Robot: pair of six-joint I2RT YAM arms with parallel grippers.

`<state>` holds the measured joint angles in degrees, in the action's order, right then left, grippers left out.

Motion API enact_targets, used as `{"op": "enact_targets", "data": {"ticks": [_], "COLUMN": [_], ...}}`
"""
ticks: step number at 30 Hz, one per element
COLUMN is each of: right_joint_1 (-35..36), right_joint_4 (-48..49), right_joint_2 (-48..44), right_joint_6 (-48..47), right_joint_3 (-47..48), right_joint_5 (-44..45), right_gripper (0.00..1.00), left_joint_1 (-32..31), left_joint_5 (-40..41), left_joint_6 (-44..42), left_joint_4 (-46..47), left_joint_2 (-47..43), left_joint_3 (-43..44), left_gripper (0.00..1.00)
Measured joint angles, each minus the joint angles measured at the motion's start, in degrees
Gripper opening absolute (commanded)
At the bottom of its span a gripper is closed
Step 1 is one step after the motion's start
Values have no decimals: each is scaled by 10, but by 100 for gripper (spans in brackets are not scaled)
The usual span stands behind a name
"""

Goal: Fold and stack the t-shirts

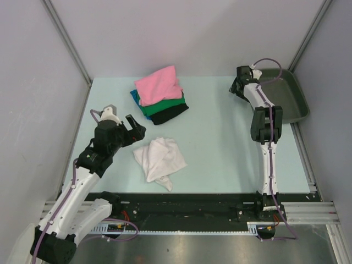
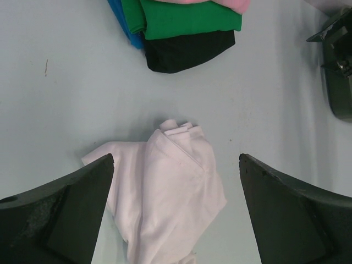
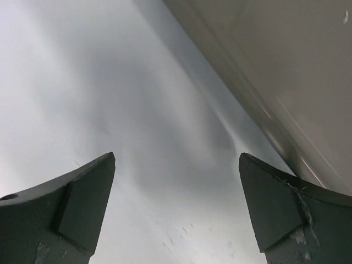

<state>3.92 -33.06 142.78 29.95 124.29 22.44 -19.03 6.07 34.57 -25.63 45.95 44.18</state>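
Three walls [image 1: 192, 33] ring table [image 1: 220, 148] holding perhaps five t-shirts [image 1: 158, 83].

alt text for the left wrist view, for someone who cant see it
A crumpled white t-shirt lies on the pale table, framed by the open left gripper. Beyond it sits a folded stack: blue t-shirt lowest, black t-shirt on it, then a green t-shirt, the blue t-shirt and a pink t-shirt barely showing.

Five t-shirts [image 1: 159, 91], one tray [image 1: 289, 102], and two pincers [image 1: 136, 127] [image 1: 237, 83].
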Motion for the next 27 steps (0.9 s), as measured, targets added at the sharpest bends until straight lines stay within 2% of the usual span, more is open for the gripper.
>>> {"op": "enact_targets", "data": {"ticks": [4,7,8,11,17,19,22,27], "right_joint_1": [-1,-2,-2,4,57,94,176,312], "right_joint_4": [-32,-28,-20,24,82,92,96,101], "right_joint_2": [45,38,26,-57,-272,-345,-424,-483], "right_joint_6": [0,-1,-2,-10,-9,-12,-18,-22], "right_joint_3": [89,79,59,-90,-333,-384,-411,-452], "right_joint_5": [4,-11,-17,-45,-99,-111,-124,-148], "right_gripper": [100,100,100,100,100,100,100,99], "left_joint_1": [1,2,2,2,2,2,2,3], "left_joint_5": [6,10,10,10,9,8,7,11], "left_joint_6": [-3,-5,-5,-5,-6,-7,-6,-3], "left_joint_4": [-3,-5,-5,-7,-17,-20,-22,-27], "left_joint_2": [0,3,4,6,9,13,19,19], "left_joint_3": [7,8,8,8,8,8,6,-12], "left_gripper": [100,100,100,100,100,100,100,100]}}
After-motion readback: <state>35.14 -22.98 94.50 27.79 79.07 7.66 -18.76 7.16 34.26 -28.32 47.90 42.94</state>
